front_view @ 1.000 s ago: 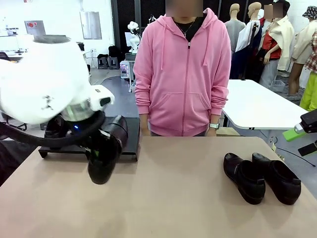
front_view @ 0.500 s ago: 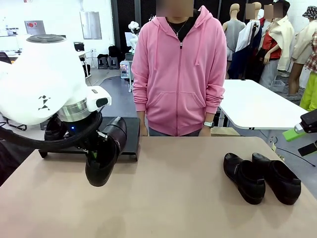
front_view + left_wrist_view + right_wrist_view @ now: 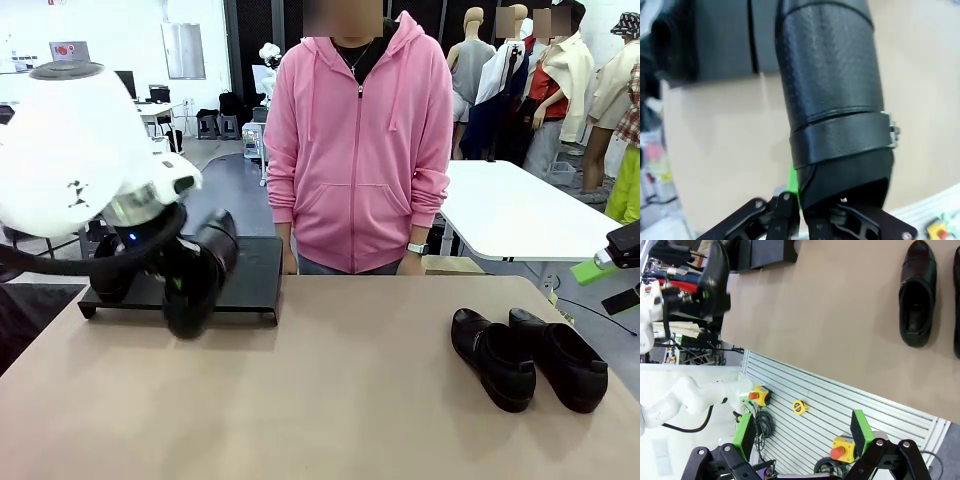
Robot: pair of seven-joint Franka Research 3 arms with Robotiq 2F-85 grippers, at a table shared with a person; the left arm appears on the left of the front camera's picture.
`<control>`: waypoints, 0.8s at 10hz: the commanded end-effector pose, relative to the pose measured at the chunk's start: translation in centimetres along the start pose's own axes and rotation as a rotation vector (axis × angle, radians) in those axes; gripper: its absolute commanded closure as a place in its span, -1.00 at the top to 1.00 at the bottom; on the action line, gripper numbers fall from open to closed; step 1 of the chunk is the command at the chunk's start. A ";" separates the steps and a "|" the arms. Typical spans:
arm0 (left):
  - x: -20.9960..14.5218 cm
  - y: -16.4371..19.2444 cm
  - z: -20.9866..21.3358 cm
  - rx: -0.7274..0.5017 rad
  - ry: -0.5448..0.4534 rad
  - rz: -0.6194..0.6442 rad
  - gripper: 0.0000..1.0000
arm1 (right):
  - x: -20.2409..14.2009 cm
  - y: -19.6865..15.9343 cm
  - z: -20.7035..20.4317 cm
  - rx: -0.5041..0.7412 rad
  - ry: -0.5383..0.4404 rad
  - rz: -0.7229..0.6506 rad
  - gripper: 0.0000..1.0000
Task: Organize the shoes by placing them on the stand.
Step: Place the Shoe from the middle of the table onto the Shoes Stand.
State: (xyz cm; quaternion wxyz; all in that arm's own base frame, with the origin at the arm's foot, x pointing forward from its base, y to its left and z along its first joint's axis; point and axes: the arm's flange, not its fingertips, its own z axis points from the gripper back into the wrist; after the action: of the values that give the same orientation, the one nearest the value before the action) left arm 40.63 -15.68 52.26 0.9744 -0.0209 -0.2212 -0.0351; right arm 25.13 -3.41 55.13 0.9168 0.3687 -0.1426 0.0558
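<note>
Currently held: one black shoe (image 3: pixel 192 292), clamped in the left gripper (image 3: pixel 178 282) by its heel end.
Left gripper: jaws shut on the shoe's back rim; in the left wrist view the gripper (image 3: pixel 800 202) shows a green pad (image 3: pixel 792 184) pressed against the leather.
Held shoe: it stretches away from the gripper, strap and buckle nearest the jaws, toe (image 3: pixel 825 45) farthest out and tipped upward.
Stand: the low black stand (image 3: pixel 250 282) is just beyond the gripper, and the shoe's heel hangs at its near edge; whether they touch cannot be told.
Right gripper: its jaws (image 3: pixel 802 432) are wide apart with nothing between them, raised off to the side of the worktop (image 3: pixel 350 410).
Other shoes: a pair (image 3: pixel 492 358) (image 3: pixel 562 358) lies side by side on the worktop, well apart from the left gripper and nearer the right one.
Person: stands in a pink hoodie (image 3: pixel 360 150) at the far edge, beyond both grippers.
</note>
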 end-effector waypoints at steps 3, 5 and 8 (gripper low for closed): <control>8.6 7.9 -8.0 -0.029 -0.155 0.026 -1.00 | 0.2 0.4 0.2 0.023 -0.006 -0.004 1.00; 11.4 10.4 -8.8 0.009 -0.132 0.032 -1.00 | 0.2 0.4 0.2 0.023 -0.006 -0.004 1.00; 10.9 11.1 -10.4 0.000 -0.121 0.050 -1.00 | 0.2 0.4 0.2 0.023 -0.006 -0.004 1.00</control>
State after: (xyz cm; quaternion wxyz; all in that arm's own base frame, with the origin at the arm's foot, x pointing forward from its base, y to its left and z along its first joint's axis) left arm 56.76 -5.86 47.56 0.9648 -0.0339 -0.2609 -0.0026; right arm 25.13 -3.42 55.11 0.9169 0.3687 -0.1424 0.0556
